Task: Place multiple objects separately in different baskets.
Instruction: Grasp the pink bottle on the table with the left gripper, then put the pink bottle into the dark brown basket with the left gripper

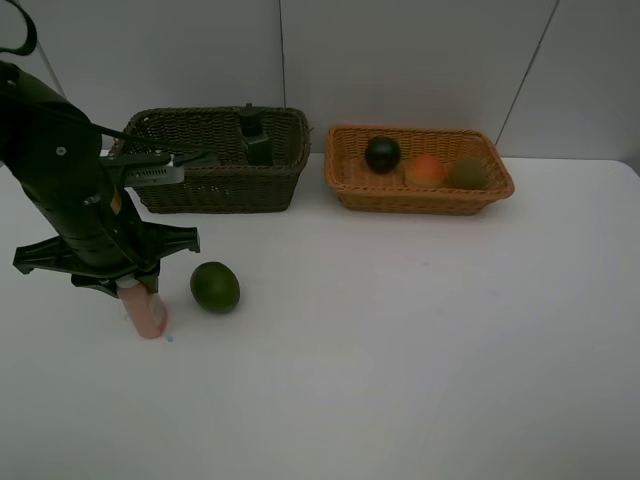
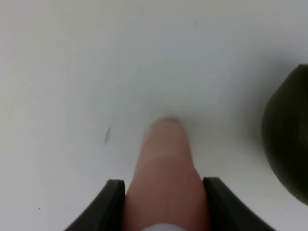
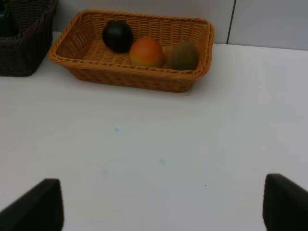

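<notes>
Sorting looks partly done; the tan basket already holds the mangosteen, the peach and the kiwi side by side, and the dark basket holds the pump bottle; whether a marker or eraser lies in there too cannot be told, its inside being mostly hidden.

Two things are left out on the table: the pink bottle and the green fruit.

The left pincer is clamped on the pink bottle, a finger on each flank; the bottle's long axis runs straight out from between the fingers, its rounded pink end pointing away from the pincer and down at the table, the white cap end tucked back between the fingers; whether it touches the table cannot be told; the fruit lies just beside the pincer, apart from it.

The right pincer stands wide apart and empty, the tan basket well ahead of it.
</notes>
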{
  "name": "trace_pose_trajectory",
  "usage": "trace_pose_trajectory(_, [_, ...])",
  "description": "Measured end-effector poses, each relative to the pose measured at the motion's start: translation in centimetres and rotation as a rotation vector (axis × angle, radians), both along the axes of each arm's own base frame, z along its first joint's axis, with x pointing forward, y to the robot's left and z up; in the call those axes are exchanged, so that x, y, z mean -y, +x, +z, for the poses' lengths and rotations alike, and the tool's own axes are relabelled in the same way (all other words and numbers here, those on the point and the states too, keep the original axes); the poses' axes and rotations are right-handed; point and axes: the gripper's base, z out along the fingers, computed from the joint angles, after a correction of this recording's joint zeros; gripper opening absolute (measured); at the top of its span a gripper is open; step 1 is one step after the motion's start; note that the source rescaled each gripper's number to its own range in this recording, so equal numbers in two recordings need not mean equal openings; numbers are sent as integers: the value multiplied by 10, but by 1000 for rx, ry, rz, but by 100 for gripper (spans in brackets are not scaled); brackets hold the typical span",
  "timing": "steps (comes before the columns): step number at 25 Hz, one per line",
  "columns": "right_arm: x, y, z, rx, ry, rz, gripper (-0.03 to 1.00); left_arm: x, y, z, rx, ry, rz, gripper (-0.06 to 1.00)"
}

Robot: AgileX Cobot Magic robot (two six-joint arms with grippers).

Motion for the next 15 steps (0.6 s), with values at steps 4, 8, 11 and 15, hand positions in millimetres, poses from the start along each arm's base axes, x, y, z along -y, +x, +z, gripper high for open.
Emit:
trace_pose_trajectory(4, [0,0,0,0,0,0,100,0,1,3,-8,12,3,2])
trace_pose_trajectory(8, [0,0,0,0,0,0,100,1,8,15,-2,37,3,2])
trace_pose_trajectory(11, [0,0,0,0,0,0,100,3,14,25,6,48,2,2])
trace_pose_trajectory(15, [0,0,0,0,0,0,100,7,24,41,29,55,-12,2])
